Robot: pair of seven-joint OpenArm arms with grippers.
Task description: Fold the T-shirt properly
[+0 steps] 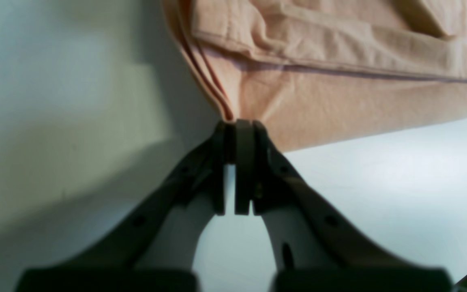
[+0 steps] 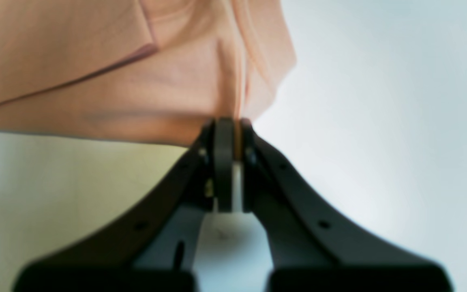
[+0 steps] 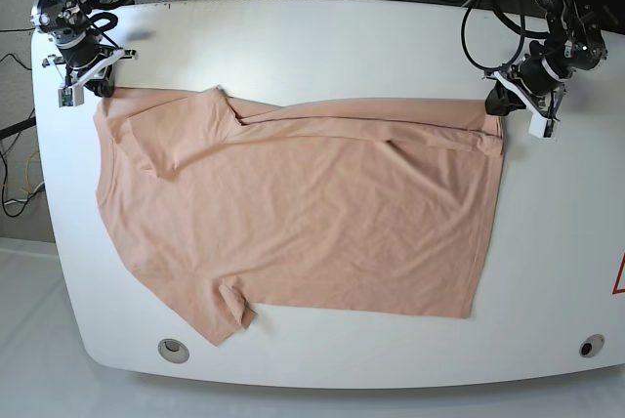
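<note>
One peach cotton T-shirt (image 3: 293, 208) lies on your white counter (image 3: 322, 42); two claws pinch it: left claw (image 1: 239, 121) at two o'clock, right claw (image 2: 229, 120) at ten.

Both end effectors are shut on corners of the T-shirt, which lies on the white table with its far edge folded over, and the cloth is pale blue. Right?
Not quite. The T-shirt is peach, not pale blue, as the base view shows. The rest stands: left end effector and right end effector grip its corners on the white table.

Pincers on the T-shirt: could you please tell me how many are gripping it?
2. The left pincer is shut on the T-shirt at its far corner on the base view's right; the right pincer grips the far corner on the left.
</note>
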